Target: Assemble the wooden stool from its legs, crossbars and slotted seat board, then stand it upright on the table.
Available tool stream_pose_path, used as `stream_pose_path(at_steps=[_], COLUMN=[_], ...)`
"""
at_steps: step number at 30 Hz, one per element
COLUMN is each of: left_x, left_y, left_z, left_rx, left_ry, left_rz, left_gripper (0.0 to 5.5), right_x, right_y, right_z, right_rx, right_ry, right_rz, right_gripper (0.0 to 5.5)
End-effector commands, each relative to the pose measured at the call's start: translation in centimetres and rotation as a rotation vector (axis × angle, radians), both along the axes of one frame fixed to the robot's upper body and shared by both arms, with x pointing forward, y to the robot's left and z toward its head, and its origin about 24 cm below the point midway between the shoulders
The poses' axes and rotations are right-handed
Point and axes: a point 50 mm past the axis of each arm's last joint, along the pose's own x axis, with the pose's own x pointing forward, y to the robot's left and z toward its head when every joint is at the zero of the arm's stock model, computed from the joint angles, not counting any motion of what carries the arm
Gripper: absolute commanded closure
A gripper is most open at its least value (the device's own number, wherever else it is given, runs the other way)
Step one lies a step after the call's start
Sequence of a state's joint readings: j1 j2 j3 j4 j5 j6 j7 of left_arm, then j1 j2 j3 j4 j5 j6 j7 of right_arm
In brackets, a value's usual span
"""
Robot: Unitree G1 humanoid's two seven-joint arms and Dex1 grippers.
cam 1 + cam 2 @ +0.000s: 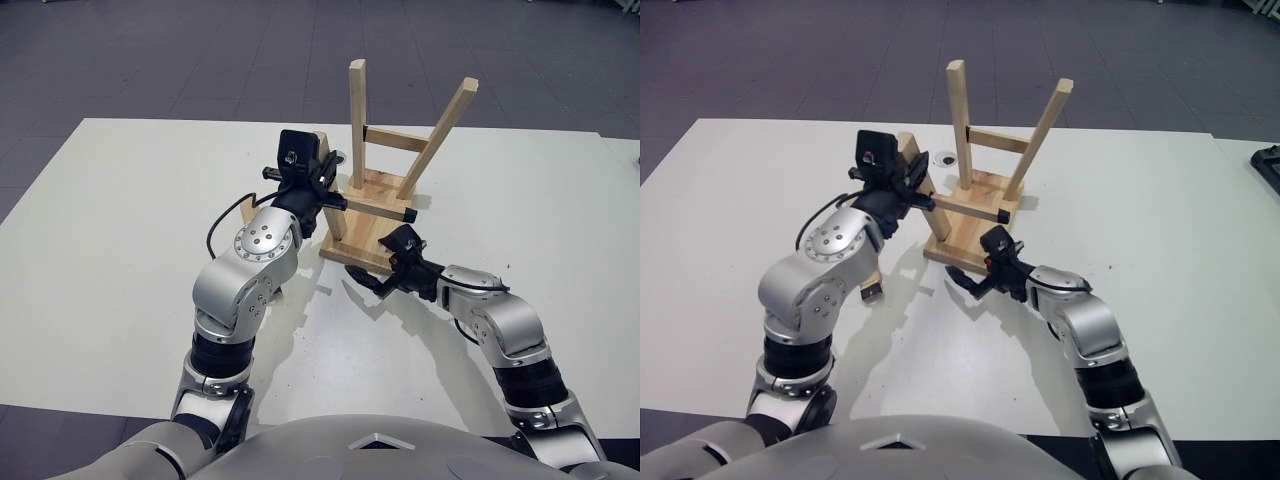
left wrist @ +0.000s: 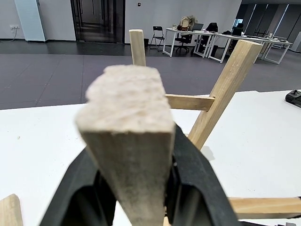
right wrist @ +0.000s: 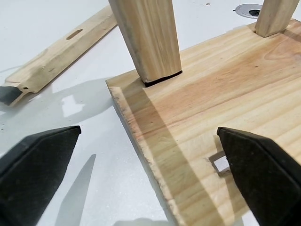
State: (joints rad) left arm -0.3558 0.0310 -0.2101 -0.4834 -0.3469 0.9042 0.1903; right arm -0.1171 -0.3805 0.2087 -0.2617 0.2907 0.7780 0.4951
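Right gripper (image 1: 375, 275) nearest, jaws wide, at the near edge of the pale wooden slotted seat board (image 1: 380, 188), which lies underside-up on the white table (image 1: 120, 220). Two far legs (image 1: 357, 120) stand in it. Left gripper (image 1: 322, 192) grips the square wooden near-left leg (image 1: 939, 228). Left wrist: jaws clamped near that leg's top. Right wrist: fingers straddle the board's near corner, by an empty square slot (image 3: 218, 163). A loose slotted leg (image 3: 61, 52) lies left of the board. Judged: fourth leg pending. Next move: fetch it, seat it squarely.

Seat board (image 1: 362, 243) lies on the table (image 1: 120, 250), legs (image 1: 357, 100) upward.
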Motion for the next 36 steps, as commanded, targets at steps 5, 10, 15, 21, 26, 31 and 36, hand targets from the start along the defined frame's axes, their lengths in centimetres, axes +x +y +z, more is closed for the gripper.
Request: stream_pose_path(at_steps=[5,10,15,21,26,31,36], left_x=[1.2,2.1,2.5,1.5,1.6,1.2,-1.4], left_y=[0.3,0.3,0.0,1.3,8.5,11.7,10.4], left_z=[-3.8,-2.3,-0.3,6.4,9.4,-0.7,-7.6], left_rx=[-0.003,-0.099,-0.202,-0.373,-0.285,0.143,0.188], left_ry=[0.199,0.096,-0.029,-0.343,-0.446,0.049,0.359], left_rz=[-0.049,-0.037,-0.018,-0.040,0.241,0.349,0.305], left_gripper=[3.90,3.12,2.34,1.28,0.45,0.14,0.14], right_x=[1.6,1.9,1.8,1.7,0.9,-1.6,-3.5], right_y=[-0.3,-0.7,-0.8,-1.4,-2.4,-3.7,-6.2], right_z=[-0.4,-1.0,-1.2,-1.6,-0.6,3.0,5.4], right_rx=[-0.078,-0.114,-0.109,-0.126,-0.084,0.027,0.063], right_ry=[0.015,0.030,0.026,0.034,-0.025,-0.176,-0.256], right_rz=[-0.071,-0.087,-0.084,-0.101,-0.136,-0.136,-0.210], right_gripper=[0.10,0.10,0.10,0.10,0.10,0.10,0.10])
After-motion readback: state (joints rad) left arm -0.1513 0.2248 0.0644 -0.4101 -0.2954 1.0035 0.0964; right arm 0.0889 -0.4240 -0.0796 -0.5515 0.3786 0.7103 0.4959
